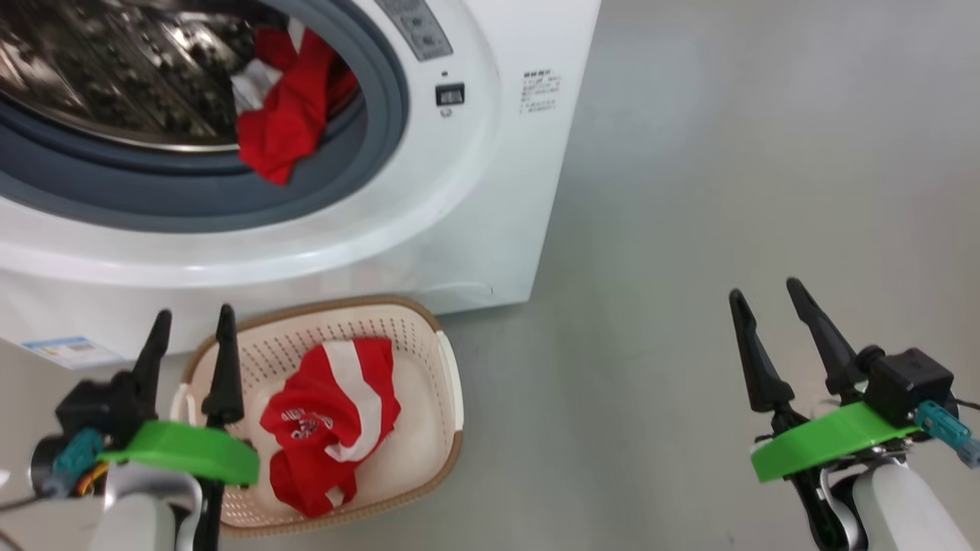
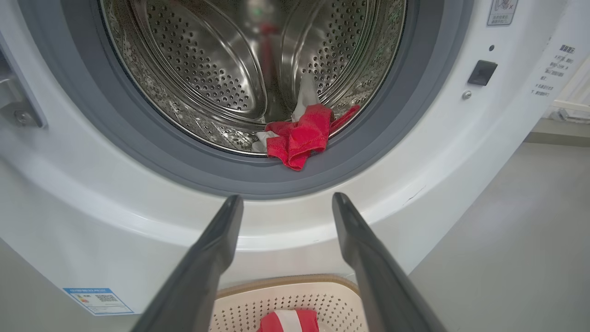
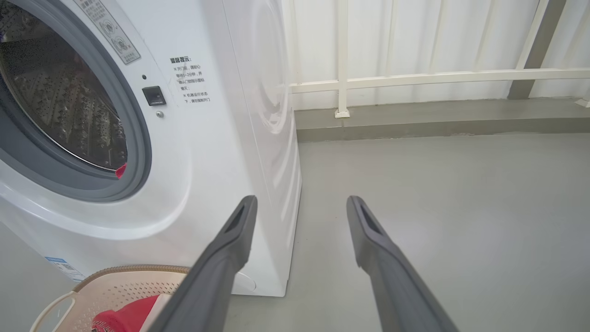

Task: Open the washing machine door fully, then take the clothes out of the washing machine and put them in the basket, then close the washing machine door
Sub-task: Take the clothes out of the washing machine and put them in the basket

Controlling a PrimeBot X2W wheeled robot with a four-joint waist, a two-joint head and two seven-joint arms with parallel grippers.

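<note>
The washing machine [image 3: 221,152] carries a printed notice [image 3: 191,78] beside its door opening, in Chinese characters headed, as far as I can tell, 温馨提示, while the blue-and-white label [image 2: 97,299] low on its front and the white lettering [image 1: 302,419] on the red garment [image 1: 298,474] in the basket [image 1: 425,413] are too small to read.

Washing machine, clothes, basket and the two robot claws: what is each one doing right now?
washing machine: open at the front, drum showing.
basket: upright on the floor before the machine, one garment in it.
garment in the drum: crumpled at the front edge, hanging over it.
garment in the basket: crumpled, lying inside.
left gripper: open, empty.
right gripper: open, empty.
</note>
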